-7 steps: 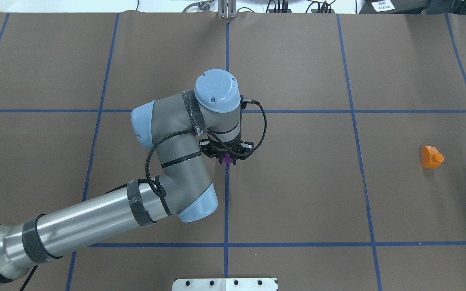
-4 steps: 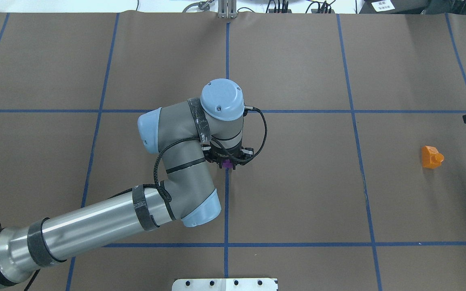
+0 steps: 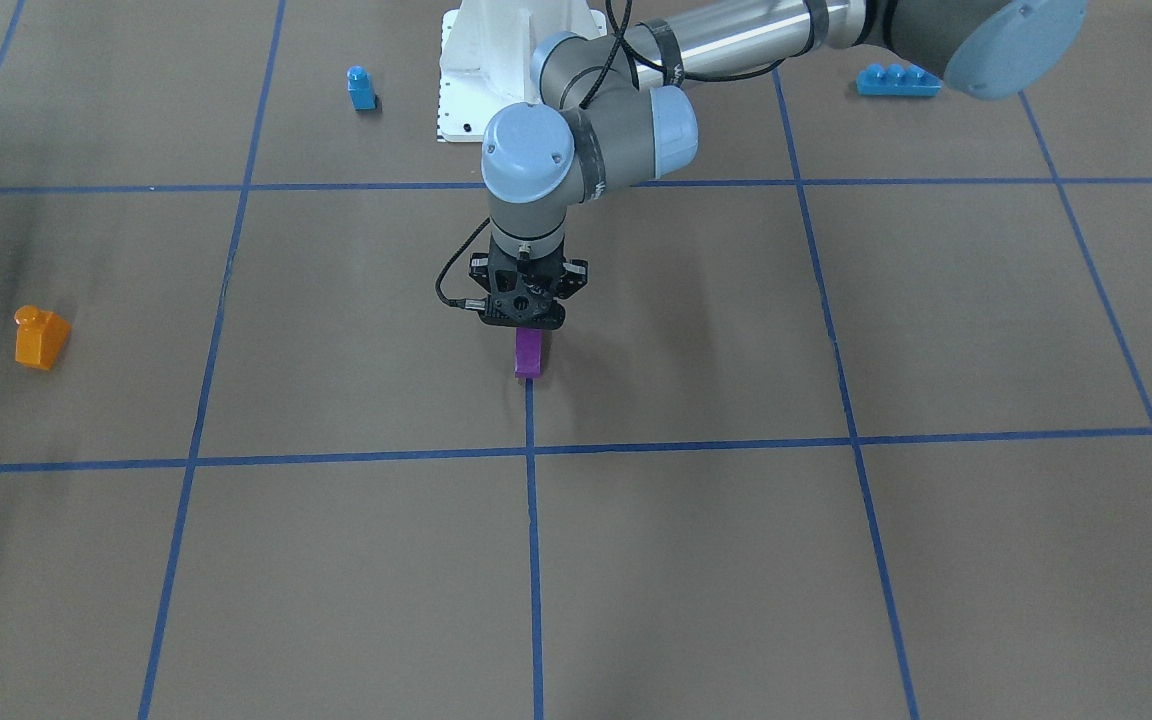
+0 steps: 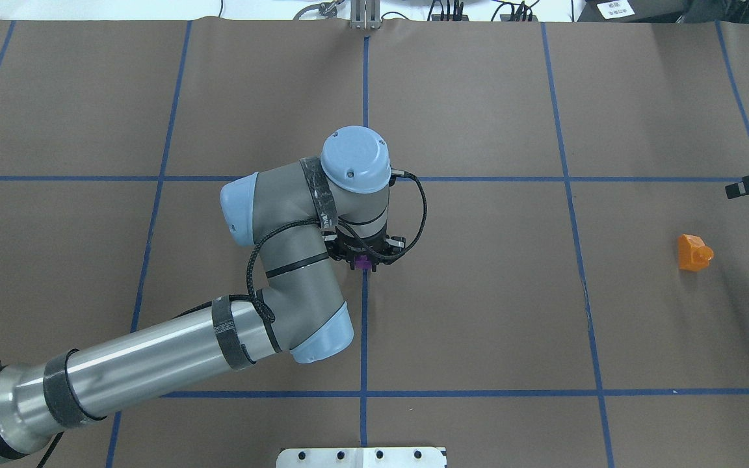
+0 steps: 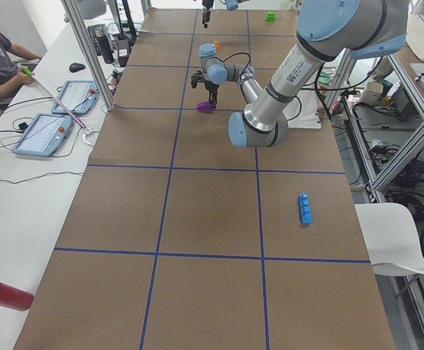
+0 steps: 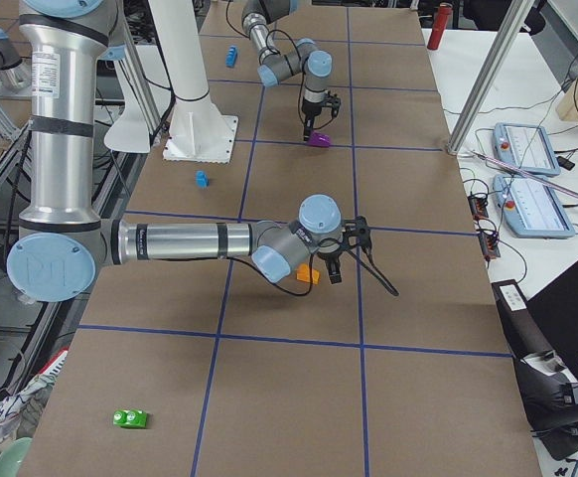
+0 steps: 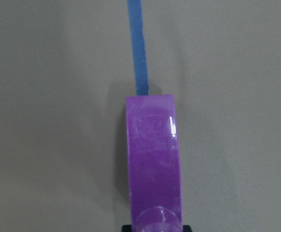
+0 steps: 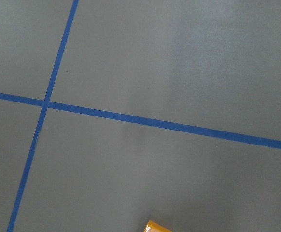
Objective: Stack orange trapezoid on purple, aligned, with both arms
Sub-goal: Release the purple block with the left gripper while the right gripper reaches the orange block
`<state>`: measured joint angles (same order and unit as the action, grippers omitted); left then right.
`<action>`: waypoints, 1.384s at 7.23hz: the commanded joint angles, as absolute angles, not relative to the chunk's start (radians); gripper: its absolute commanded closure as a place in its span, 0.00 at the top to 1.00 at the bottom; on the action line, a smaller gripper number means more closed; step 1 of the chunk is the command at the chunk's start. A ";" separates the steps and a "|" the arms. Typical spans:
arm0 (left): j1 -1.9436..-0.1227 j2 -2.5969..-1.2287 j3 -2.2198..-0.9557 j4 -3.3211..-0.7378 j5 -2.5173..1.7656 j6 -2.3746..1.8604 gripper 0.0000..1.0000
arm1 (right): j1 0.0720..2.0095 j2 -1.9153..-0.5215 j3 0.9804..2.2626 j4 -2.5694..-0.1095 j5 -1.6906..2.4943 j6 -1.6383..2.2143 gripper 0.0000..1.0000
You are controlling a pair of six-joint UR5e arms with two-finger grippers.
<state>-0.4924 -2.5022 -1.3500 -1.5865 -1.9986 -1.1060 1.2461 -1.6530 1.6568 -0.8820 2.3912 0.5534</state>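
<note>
Glossy orange trapezoid block [image 8: 156, 227] cut by bottom edge; dark-purple block [image 4: 363, 262] mostly under left gripper [image 3: 526, 322]; right gripper [image 4: 748, 184] edge-cropped, fingers unclear.

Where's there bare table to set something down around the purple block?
Bare: the taped square between the dark-purple plastic block and the orange plastic trapezoid, and the row on the operators' side. Crowded: under the left gripper, holding that block.

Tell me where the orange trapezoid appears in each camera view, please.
Exterior front-facing: the orange trapezoid is at the far left, mid-height.
Overhead exterior: far right, mid-height.
Exterior left: tiny, at the top centre.
Exterior right: near the picture's centre.
Left wrist-mounted: not in it.
Right wrist-mounted: only a corner, at the bottom edge.
Shared landmark: the blue tape grid.
</note>
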 commanded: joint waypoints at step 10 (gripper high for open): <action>-0.549 -2.502 -1.397 -1.589 -1.959 -1.177 1.00 | 0.992 -1.637 1.586 -1.014 2.237 0.741 0.86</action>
